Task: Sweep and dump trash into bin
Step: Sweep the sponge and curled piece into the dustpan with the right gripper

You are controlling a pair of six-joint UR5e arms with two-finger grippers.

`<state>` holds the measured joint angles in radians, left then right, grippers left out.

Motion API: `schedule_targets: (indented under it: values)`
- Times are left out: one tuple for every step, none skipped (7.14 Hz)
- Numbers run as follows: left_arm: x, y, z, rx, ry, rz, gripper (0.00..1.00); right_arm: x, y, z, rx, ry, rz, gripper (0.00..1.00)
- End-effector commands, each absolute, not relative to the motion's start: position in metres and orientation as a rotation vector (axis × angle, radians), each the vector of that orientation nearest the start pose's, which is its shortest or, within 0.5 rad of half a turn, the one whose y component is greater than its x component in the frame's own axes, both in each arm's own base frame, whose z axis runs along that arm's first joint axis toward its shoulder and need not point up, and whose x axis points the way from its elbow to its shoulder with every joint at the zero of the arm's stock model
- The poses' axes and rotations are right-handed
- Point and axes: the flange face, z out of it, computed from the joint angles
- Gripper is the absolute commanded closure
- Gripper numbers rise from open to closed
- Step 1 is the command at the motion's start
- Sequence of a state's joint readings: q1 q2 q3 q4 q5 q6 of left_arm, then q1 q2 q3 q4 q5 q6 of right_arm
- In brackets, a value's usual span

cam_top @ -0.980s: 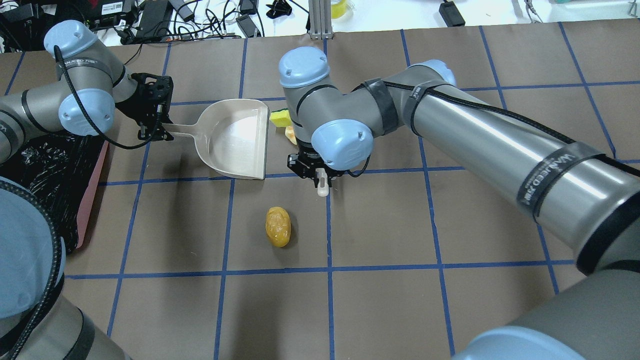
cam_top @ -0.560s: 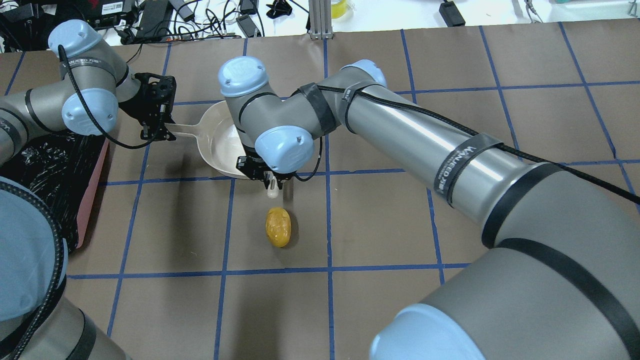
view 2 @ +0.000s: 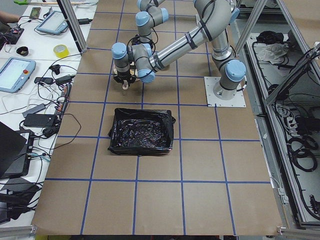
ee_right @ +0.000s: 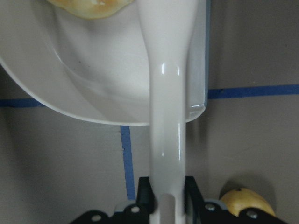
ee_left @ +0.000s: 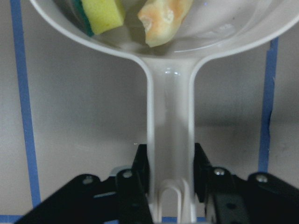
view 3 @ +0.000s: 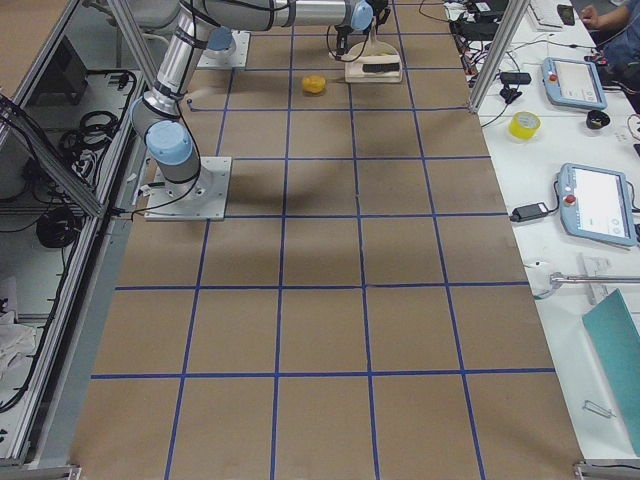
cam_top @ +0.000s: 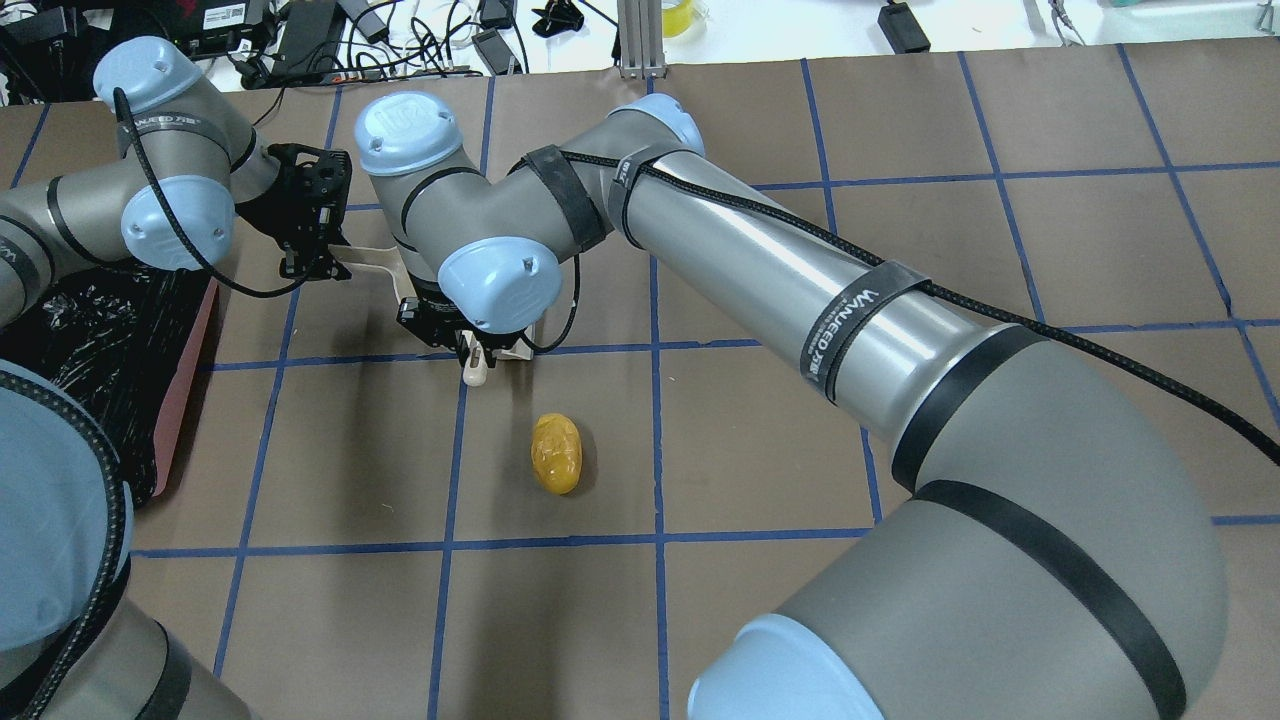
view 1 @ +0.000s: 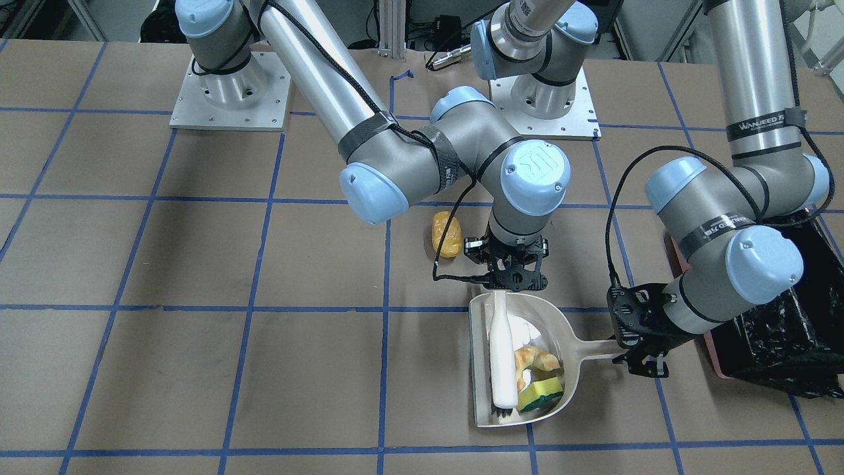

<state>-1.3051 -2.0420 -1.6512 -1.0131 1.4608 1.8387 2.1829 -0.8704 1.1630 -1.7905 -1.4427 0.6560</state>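
Note:
The cream dustpan (view 1: 559,322) lies flat on the table with the golden croissant (view 1: 535,359) and the yellow-green sponge wedge (view 1: 539,392) inside it. My left gripper (view 1: 625,351) is shut on the dustpan's handle (ee_left: 170,116). My right gripper (view 1: 511,282) is shut on a white brush (view 1: 501,359), which lies inside the pan next to both items. The yellow-brown potato lump (cam_top: 556,452) sits alone on the table, outside the pan. The pink bin (view 2: 141,131) with its black bag stands on the far side of my left gripper from the pan.
My right arm (cam_top: 760,260) stretches across the table and hides most of the dustpan in the overhead view. Blue tape lines grid the brown table. Cables and devices lie beyond the far edge (cam_top: 300,40).
My right arm swept the brush leftward into the dustpan, carrying the sponge and croissant in with it. The potato and my left gripper stayed put.

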Motion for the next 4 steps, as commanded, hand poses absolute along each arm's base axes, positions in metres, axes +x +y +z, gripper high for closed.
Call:
schedule_targets:
  values:
    - [0.027, -0.618, 0.237, -2.213, -2.161, 0.093, 1.0, 0.497, -0.518, 0.318, 0.09, 3.184, 0.282, 1.0]
    - [0.029, -0.603, 0.236, -2.203, -2.162, 0.071, 1.0, 0.474, -0.508, 0.331, 0.122, 3.219, 0.341, 1.0]
    - [0.046, -0.585, 0.233, -2.188, -2.158, 0.064, 1.0, 0.454, -0.48, 0.336, 0.142, 3.236, 0.401, 1.0]
    - [0.049, -0.562, 0.233, -2.17, -2.16, 0.049, 1.0, 0.429, -0.437, 0.335, 0.167, 3.244, 0.445, 1.0]
